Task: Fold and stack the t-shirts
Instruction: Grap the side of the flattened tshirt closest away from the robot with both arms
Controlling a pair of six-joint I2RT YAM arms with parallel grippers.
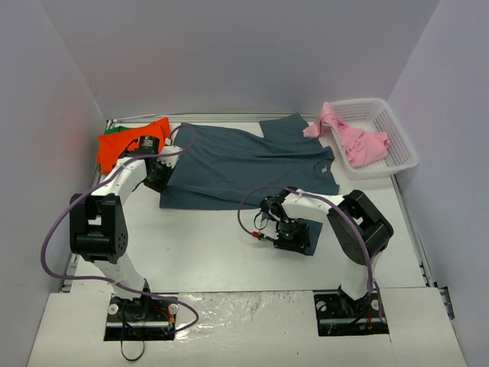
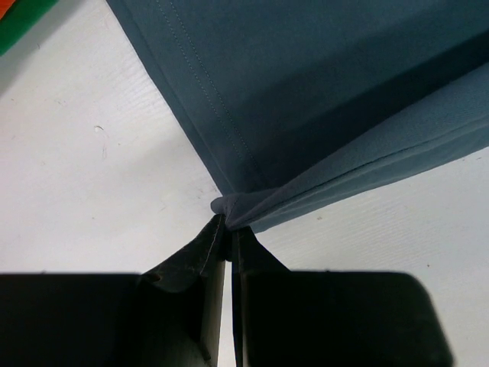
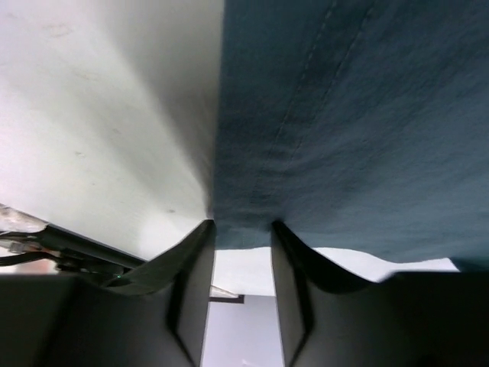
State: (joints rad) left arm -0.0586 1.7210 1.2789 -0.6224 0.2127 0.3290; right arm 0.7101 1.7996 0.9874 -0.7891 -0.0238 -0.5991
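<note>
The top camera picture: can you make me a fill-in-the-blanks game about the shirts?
The left gripper pinches one ____ of the blue t-shirt.
The pink t-shirt hangs over the rim of the white ____.
A little ____ cloth peeks out beside the orange t-shirt.
Missing words: corner, basket, green.

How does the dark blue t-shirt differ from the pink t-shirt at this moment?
The dark blue t-shirt lies spread on the table; the pink t-shirt is crumpled over the rim of the white basket. The left gripper pinches a corner of the blue one; no gripper touches the pink one. Both are plain, with no print.
</note>
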